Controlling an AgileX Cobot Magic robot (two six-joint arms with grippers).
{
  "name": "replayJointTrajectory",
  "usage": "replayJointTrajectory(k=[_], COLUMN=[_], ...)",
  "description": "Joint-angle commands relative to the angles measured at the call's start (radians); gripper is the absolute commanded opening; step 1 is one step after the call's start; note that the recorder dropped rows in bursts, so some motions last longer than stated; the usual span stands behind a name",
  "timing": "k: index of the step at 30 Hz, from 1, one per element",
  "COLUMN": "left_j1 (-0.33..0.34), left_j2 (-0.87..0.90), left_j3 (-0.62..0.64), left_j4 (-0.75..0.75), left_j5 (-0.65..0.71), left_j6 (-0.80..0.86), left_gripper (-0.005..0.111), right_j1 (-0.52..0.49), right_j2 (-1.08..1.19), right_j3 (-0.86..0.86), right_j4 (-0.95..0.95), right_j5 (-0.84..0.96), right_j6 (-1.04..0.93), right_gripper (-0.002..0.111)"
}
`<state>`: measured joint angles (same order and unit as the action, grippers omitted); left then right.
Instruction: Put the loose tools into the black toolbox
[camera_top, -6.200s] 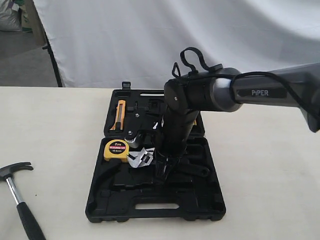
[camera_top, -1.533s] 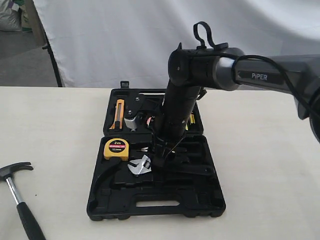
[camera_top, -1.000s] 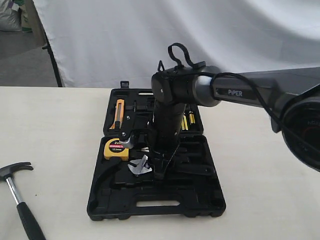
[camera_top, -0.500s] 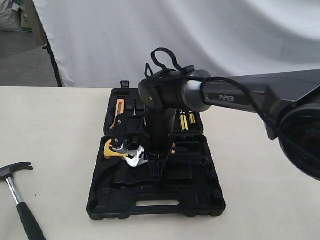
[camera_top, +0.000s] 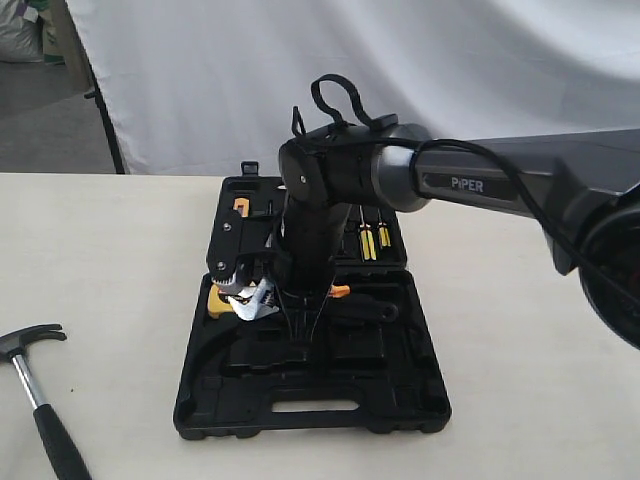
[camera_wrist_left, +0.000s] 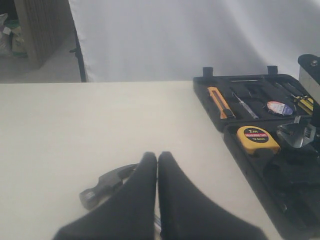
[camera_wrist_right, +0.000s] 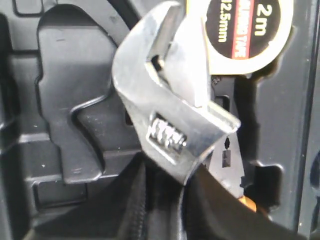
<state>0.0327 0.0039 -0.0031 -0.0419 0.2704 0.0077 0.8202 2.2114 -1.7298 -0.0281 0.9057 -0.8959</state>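
We see the right gripper (camera_wrist_right: 167, 200) clamped on the wrench (camera_wrist_right: 170, 115), its silver head over the toolbox's (camera_top: 400, 400) near half, beside the tape measure (camera_wrist_left: 257, 138) seated there. The far half holds a knife (camera_wrist_left: 220, 101), screwdrivers (camera_top: 366, 240) and the tape roll (camera_wrist_left: 279, 107). The hammer (camera_top: 35, 390) lies on the table (camera_top: 120, 250), well left of the box. The left gripper (camera_wrist_left: 157, 160) hovers short of it, fingers pressed together.

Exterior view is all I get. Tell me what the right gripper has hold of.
Observer: The right gripper is clamped on the wrench, just below its silver head.
Operator: Find me the left gripper.
Observer: The left gripper is shut, tips together, above the table, with the hammer head just past them.
Operator: Check the toolbox behind the arm.
Observer: A small tape roll lies in the far half of the toolbox.
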Motion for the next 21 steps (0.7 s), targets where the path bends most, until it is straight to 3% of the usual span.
replayJointTrajectory(k=[1,21], left_j1=[-0.008,-0.008], left_j2=[-0.004,-0.004], left_j3=[0.003,0.003], left_j4=[0.005,0.005], left_j5=[-0.002,-0.002], left_j6=[-0.008,-0.008], left_gripper=[0.001,0.001], right_j1=[-0.001,0.001], right_j2=[-0.006,0.06], right_j3=[-0.002,-0.002], right_j4=[0.004,0.028], right_j5=[-0.002,0.034], right_j6=[-0.01,0.003], right_gripper=[0.0,0.0])
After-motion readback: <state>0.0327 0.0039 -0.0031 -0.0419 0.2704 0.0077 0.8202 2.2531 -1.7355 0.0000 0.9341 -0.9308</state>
